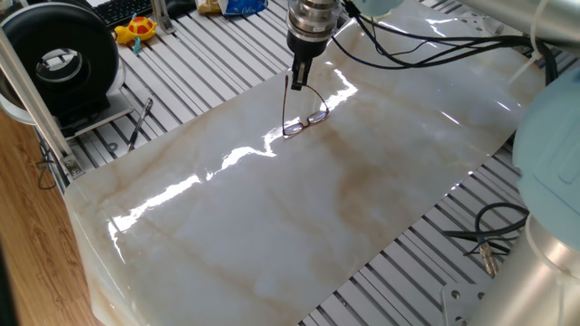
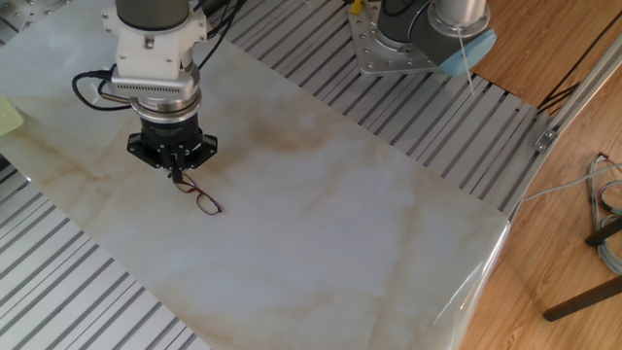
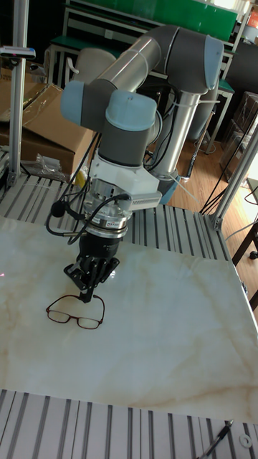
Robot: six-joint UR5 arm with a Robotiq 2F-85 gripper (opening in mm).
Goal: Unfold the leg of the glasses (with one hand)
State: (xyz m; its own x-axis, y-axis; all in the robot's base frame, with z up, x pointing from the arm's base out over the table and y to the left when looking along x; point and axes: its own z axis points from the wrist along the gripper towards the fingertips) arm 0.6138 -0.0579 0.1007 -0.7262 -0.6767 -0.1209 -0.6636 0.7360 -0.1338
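Observation:
The glasses (image 1: 306,119) are a small dark-red wire pair with the front lying on the marble sheet (image 1: 272,208). One thin leg stands up from the frame to my gripper (image 1: 297,80). The gripper points straight down, and its fingers look shut on the upper end of that leg. In the other fixed view the gripper (image 2: 177,175) hangs just beside the glasses (image 2: 202,198). In the tall fixed view the lenses (image 3: 75,315) lie below and left of the gripper (image 3: 87,292). The contact itself is too small to see clearly.
A black pen-like tool (image 1: 139,122) lies on the slatted table left of the sheet. A black round device (image 1: 63,59) and a yellow toy (image 1: 136,29) stand at the far left. Cables (image 1: 489,237) lie at the right, and the arm's base (image 2: 420,39) is at the front right.

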